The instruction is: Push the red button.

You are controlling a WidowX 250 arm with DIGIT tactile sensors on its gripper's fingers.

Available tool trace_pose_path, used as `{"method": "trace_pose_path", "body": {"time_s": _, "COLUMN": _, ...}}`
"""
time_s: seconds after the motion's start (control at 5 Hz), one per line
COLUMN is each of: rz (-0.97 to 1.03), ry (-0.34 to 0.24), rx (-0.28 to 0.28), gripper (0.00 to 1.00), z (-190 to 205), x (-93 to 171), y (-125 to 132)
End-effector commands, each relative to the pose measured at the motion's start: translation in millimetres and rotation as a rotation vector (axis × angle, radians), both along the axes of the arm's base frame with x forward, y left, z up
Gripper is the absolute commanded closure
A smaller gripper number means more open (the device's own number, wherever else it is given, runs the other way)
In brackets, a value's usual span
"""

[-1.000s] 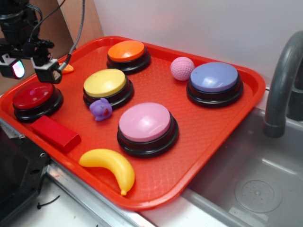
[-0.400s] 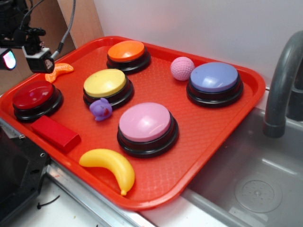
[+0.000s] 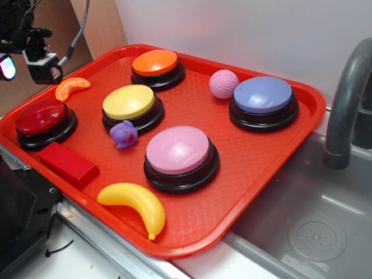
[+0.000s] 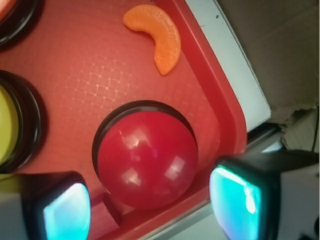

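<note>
The red button [image 3: 40, 116], a glossy dark-red dome on a black base, sits at the left end of the red tray [image 3: 256, 157]. In the wrist view the red button [image 4: 146, 157] lies straight below, seen between my two teal fingertip pads [image 4: 65, 212]. My gripper [image 3: 24, 67] hangs in the air above and behind the button, well clear of it. In the wrist view the gripper [image 4: 150, 207] is open with nothing between its fingers.
On the tray are an orange button [image 3: 154, 62], yellow button [image 3: 129, 102], pink button [image 3: 177, 149], blue button [image 3: 263, 95], pink ball [image 3: 224, 84], purple toy [image 3: 123, 133], banana [image 3: 135, 203], red block [image 3: 68, 164] and orange slice [image 3: 72, 88]. A tap [image 3: 349, 104] and sink [image 3: 314, 232] are at right.
My gripper has risen and drawn back to the upper left, away from the red button. The orange slice, earlier hidden behind it, now shows fully.
</note>
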State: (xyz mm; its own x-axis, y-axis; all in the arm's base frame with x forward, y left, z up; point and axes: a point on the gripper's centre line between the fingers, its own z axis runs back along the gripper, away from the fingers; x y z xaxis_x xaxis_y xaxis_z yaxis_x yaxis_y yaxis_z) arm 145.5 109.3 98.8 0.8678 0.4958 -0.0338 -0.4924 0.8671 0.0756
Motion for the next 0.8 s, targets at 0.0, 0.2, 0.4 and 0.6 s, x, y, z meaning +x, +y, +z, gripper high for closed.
{"method": "trace_pose_path", "body": {"time_s": 0.0, "rz": 0.021, "ry": -0.072, "rx": 0.043, "gripper": 0.0, "z": 29.4, "x": 1.3, "y": 10.0}}
{"method": "trace_pose_path", "body": {"time_s": 0.2, "rz": 0.018, "ry": -0.08, "rx": 0.044, "gripper": 0.0, "z": 36.5, "x": 1.4, "y": 7.8}}
{"method": "trace_pose_path", "body": {"time_s": 0.4, "rz": 0.012, "ry": -0.074, "rx": 0.049, "gripper": 0.0, "z": 42.4, "x": 2.5, "y": 6.1}}
{"method": "trace_pose_path", "body": {"time_s": 0.6, "rz": 0.012, "ry": -0.103, "rx": 0.054, "gripper": 0.0, "z": 52.1, "x": 2.1, "y": 5.2}}
